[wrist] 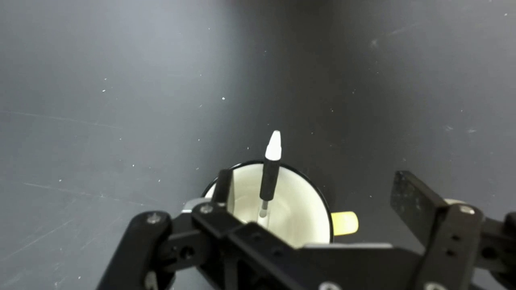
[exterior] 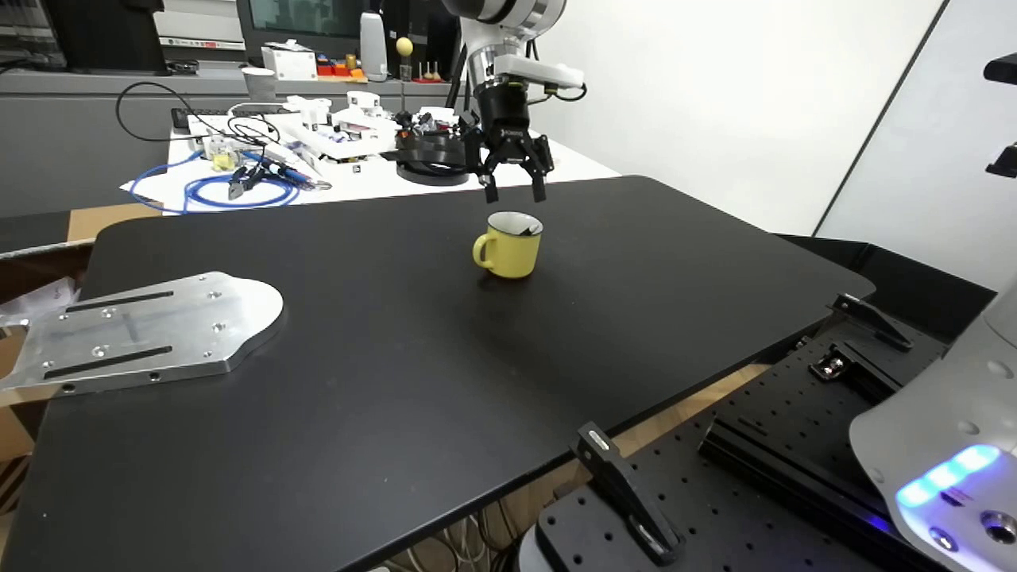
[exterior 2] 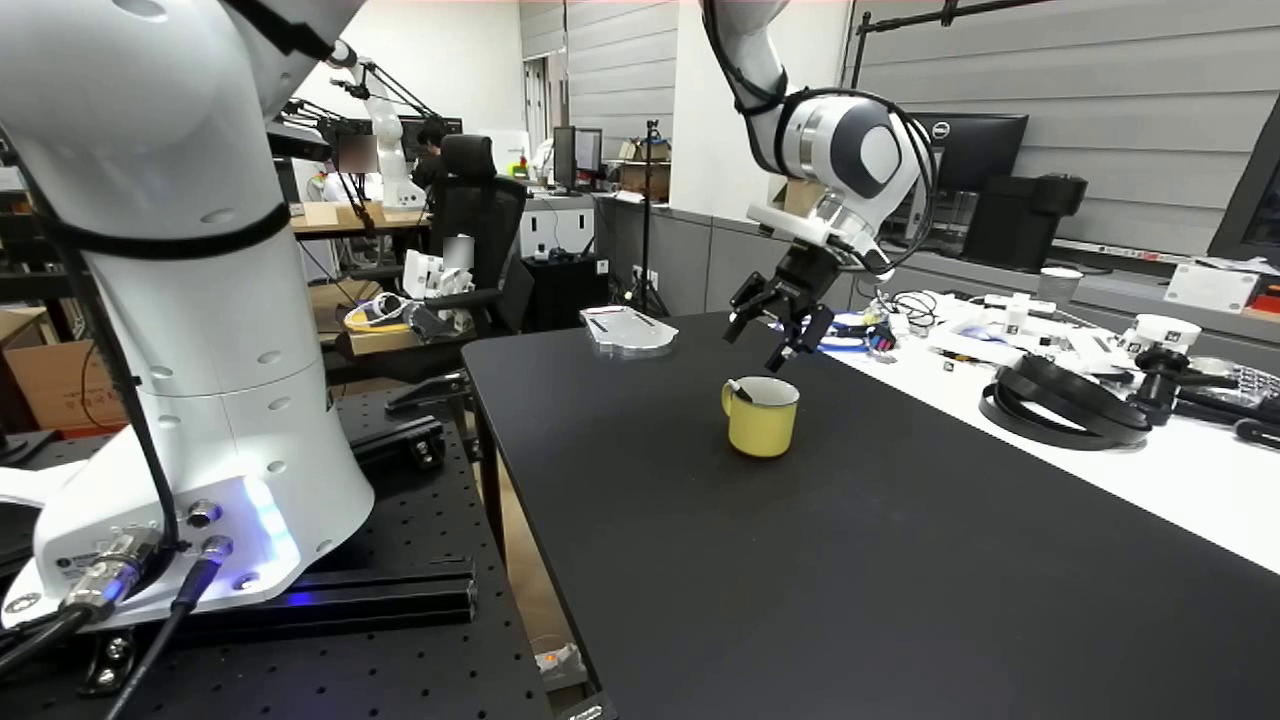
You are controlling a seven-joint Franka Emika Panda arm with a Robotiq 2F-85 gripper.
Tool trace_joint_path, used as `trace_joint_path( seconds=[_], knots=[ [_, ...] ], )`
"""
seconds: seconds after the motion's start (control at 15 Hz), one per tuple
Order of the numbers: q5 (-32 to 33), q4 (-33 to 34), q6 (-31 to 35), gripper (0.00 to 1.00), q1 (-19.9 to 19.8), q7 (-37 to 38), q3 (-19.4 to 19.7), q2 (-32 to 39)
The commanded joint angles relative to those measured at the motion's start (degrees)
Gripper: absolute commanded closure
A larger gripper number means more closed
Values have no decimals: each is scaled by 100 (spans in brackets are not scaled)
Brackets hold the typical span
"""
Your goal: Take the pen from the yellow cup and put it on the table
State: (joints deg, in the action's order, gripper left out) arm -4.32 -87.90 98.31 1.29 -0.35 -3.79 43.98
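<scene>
The yellow cup [exterior: 512, 253] stands upright on the black table [exterior: 381, 381]; it also shows in an exterior view [exterior 2: 762, 422] and in the wrist view [wrist: 302, 201]. The pen [wrist: 270, 179] leans inside it, its white end and black part sticking up past the rim. Its lower part is hidden by the gripper. In the exterior views only a short piece of it shows at the rim. My gripper [wrist: 314, 183] is open and empty above the cup, apart from it in both exterior views [exterior: 515, 193] [exterior 2: 756, 345]. In the wrist view the pen appears nearer the left finger.
A silver metal plate [exterior: 159, 326] lies at a table edge. A cluttered white table [exterior 2: 1200, 520] with cables, black rings and white parts adjoins the black table. The robot's white base [exterior 2: 220, 450] stands on a black perforated mount beside the table.
</scene>
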Motion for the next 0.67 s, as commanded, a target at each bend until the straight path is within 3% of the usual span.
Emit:
trace_joint_path(
  seconds=[0.0, 0.6],
  knots=[
    [-199, -499, 176, 0, -92, -7, 44, -323],
    [-337, -919, 361, 0, -204, 6, 119, -443]
  ],
)
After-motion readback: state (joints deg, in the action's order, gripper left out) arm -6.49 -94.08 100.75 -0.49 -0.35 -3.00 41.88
